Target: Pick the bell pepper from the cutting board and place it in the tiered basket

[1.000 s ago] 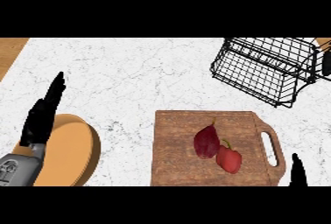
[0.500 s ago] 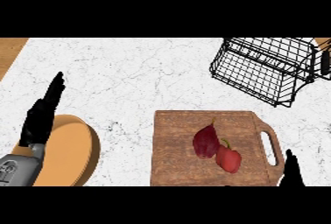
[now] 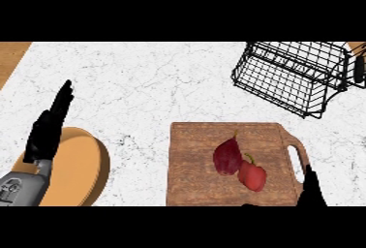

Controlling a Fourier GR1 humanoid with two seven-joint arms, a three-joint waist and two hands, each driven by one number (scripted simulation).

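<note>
At the lower right edge, the right hand (image 3: 312,190) shows straight fingers, holding nothing. The left hand (image 3: 49,130) rests open over an orange plate (image 3: 84,169). On the cutting board (image 3: 196,164) the bell pepper (image 3: 252,175) lies stem pointing away (touching a dark red vegetable (image 3: 228,156)). Farther back, the tiered basket (image 3: 297,77) holds nothing visible.

My worktop (image 3: 164,87) is white marble with grey veining. A wooden cutting board (image 3: 196,164) lies flat at its near centre-right. An orange plate (image 3: 79,169) sits at near left. A black wire tiered basket (image 3: 293,77) stands at far right, just behind the board.
</note>
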